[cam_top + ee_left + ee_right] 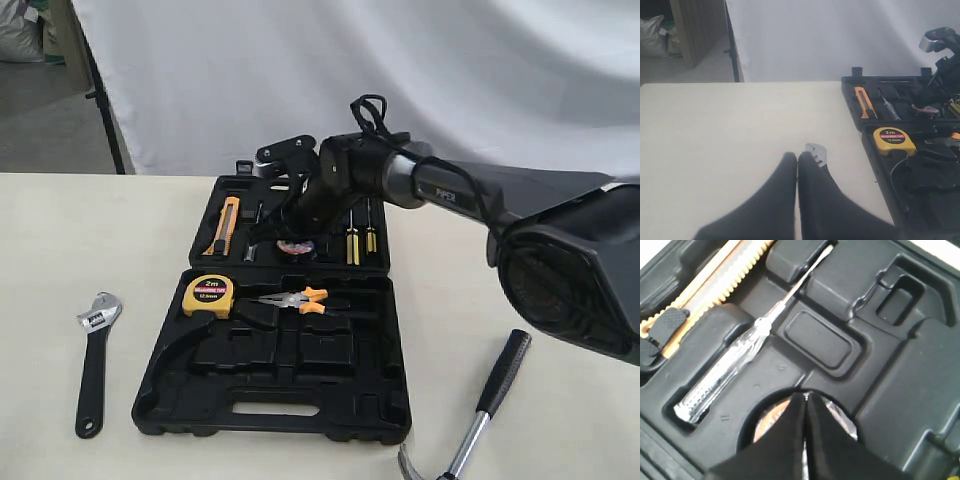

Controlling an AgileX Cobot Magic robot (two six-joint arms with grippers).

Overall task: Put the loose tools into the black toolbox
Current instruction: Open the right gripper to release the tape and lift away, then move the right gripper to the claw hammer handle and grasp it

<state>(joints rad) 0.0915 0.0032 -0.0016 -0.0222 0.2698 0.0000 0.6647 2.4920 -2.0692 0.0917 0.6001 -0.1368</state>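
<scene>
The black toolbox (172, 392) lies open in mid-table. The bluish tape roll (767, 422) sits in a round recess of the far half, and my right gripper (806, 396) is shut just above it, fingers almost touching. In the exterior view that gripper (290, 236) is low over the roll (295, 247). The black-handled wrench (92, 360) lies on the table left of the box. My left gripper (797, 156) is shut and holds nothing, some way from the wrench's silver head (817, 151). The hammer (492, 392) lies to the right of the box, near the front edge.
The near half holds a yellow tape measure (208, 295) and orange-handled pliers (298, 300). The far half holds a yellow utility knife (225, 224), yellow screwdrivers (358, 238) and a clear-handled tester screwdriver (732, 377). A white backdrop hangs behind the table.
</scene>
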